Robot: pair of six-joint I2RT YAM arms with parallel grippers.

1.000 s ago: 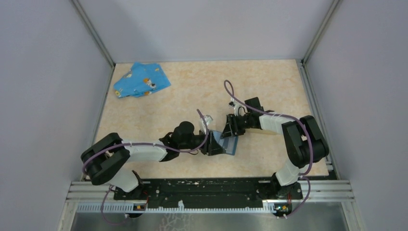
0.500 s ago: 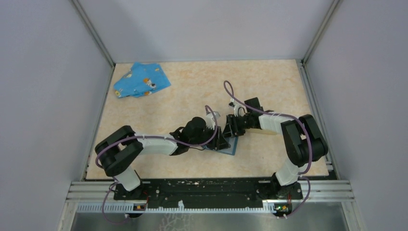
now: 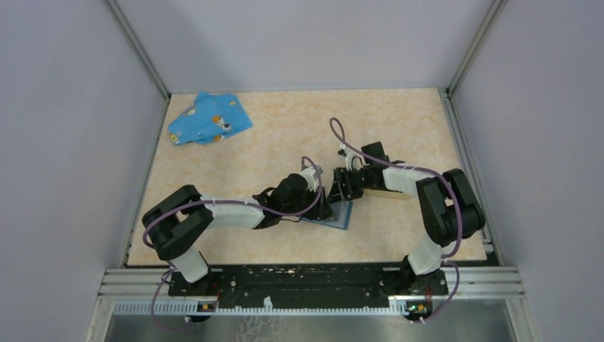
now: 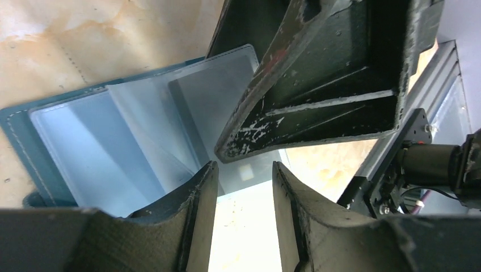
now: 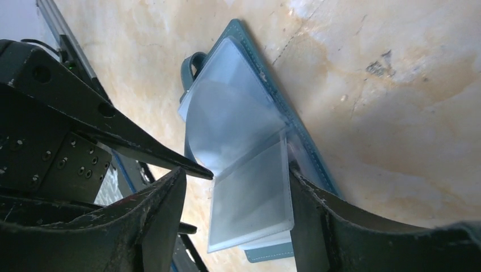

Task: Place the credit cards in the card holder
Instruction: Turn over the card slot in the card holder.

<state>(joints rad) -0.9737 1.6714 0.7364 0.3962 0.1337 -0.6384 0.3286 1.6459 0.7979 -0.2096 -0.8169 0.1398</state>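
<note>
Right fingers (image 5: 159,209) are straddling the case's (image 5: 283,110) clear sleeves (image 5: 232,113), wide, likely spreading them. Left fingers (image 4: 193,198), half-open, are gripping nothing, seemingly steadying.

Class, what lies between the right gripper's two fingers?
Clear plastic sleeves of the open blue case, inside the right gripper; the right wrist view shows it.

Both arms at work, seen from my remote station. My left arm (image 3: 221,212) folds at the elbow near its base and stretches its forearm low, forward and to the right. My right arm (image 3: 445,206) holds its elbow high, its forearm angled back to the left. The left gripper (image 3: 330,208) and right gripper (image 3: 348,187) meet nose to nose; contact is unclear. The left's fingers (image 4: 193,215) show a narrow gap, the right's fingers (image 5: 153,215) a wider one.
</note>
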